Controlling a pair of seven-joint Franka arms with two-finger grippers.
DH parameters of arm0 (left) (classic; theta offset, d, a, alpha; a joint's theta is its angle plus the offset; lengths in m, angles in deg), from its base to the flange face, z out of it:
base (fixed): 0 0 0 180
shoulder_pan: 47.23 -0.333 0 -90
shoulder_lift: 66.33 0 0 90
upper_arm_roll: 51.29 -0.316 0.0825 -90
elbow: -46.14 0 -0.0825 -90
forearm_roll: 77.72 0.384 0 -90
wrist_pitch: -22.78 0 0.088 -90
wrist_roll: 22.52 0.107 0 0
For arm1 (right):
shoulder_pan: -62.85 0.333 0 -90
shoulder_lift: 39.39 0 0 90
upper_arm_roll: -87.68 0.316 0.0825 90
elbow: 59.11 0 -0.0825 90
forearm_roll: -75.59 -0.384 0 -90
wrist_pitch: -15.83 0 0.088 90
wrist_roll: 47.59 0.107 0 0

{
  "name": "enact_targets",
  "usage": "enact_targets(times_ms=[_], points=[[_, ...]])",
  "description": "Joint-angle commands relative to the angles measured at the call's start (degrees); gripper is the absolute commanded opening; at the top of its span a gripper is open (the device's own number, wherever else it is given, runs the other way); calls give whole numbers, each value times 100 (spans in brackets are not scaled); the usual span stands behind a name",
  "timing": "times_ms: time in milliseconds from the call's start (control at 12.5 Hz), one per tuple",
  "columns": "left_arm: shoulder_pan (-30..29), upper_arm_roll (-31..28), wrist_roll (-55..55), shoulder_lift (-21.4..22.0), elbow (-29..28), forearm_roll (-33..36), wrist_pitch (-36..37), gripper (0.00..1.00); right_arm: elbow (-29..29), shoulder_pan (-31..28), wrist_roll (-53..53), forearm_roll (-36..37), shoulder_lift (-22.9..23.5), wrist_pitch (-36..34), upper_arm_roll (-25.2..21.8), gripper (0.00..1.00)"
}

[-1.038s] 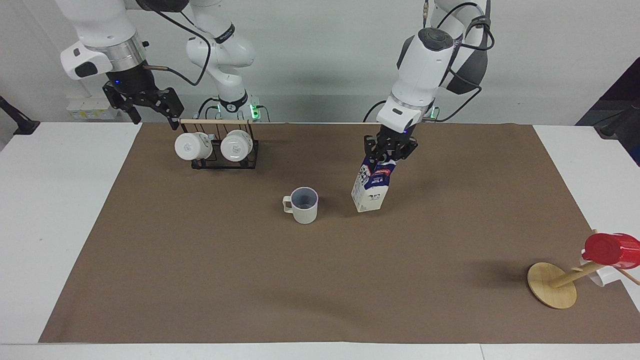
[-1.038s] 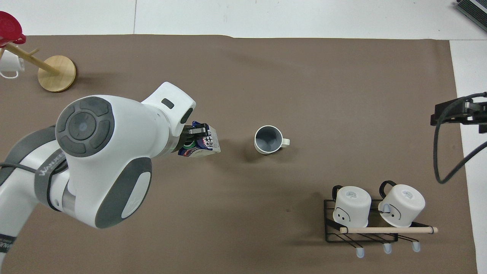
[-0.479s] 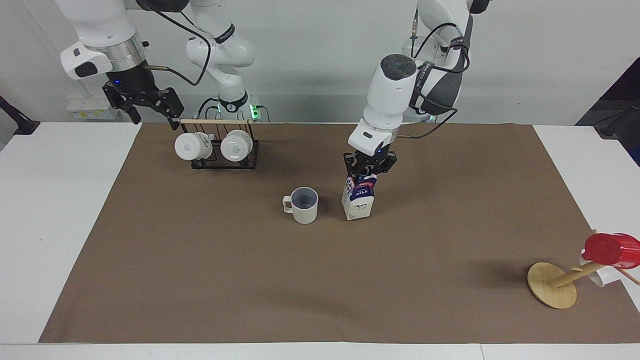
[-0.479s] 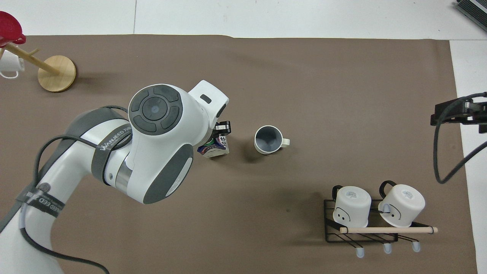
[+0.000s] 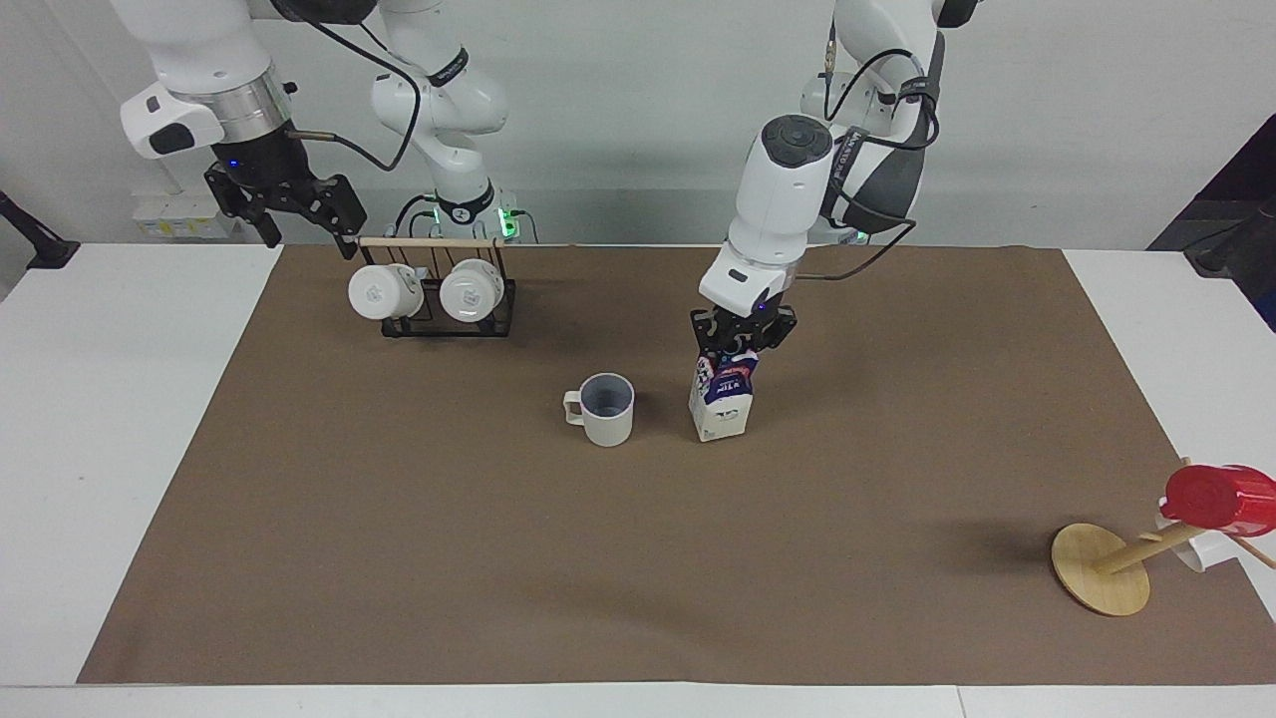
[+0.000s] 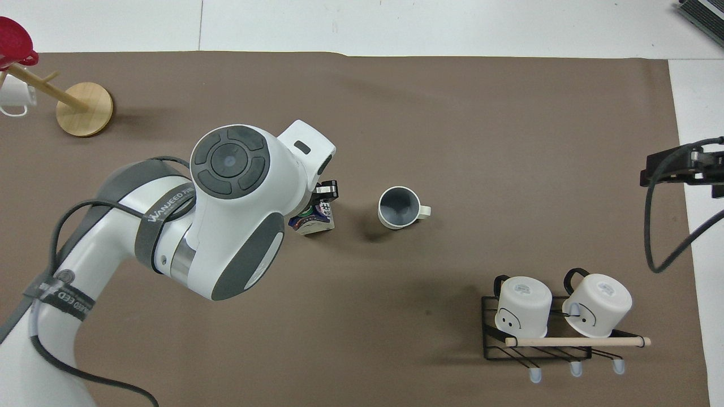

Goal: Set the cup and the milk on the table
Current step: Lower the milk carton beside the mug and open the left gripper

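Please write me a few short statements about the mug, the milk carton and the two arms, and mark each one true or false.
1. The blue-and-white gable-top milk carton stands upright on the brown paper sheet. True.
2. The left pincer is at the carton's top. True.
3. The small off-white mug with the grey-blue inside lies tipped on its side. False: it stands upright, beside the carton.
4. The right pincer is over the mug. False: it waits by the black wire rack.
5. The rack holds two white mugs. True.
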Motion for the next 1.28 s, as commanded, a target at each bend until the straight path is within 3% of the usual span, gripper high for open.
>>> enact_targets(times_ms=[0, 160, 399, 479, 798, 1197], points=[[-76, -2, 81, 57, -216, 125, -176, 45, 108, -38, -35, -57, 44, -116, 31, 100], [-85, -2, 90, 57, -216, 125, -194, 47, 108, -38, -35, -57, 44, -116, 31, 100], [-137, -2, 248, 48, -207, 108, -220, 91, 108, -38, -35, -57, 44, -116, 31, 100], [-129, -2, 248, 48, -207, 99, -212, 100, 108, -38, -35, -57, 44, -116, 31, 100], [-321, -29, 257, 336, -128, 55, 33, 100, 108, -38, -35, -57, 44, -124, 31, 100], [-997, -81, 1133, 1093, 30, -15, 1377, 100, 108, -38, -61, -57, 44, -116, 31, 100]])
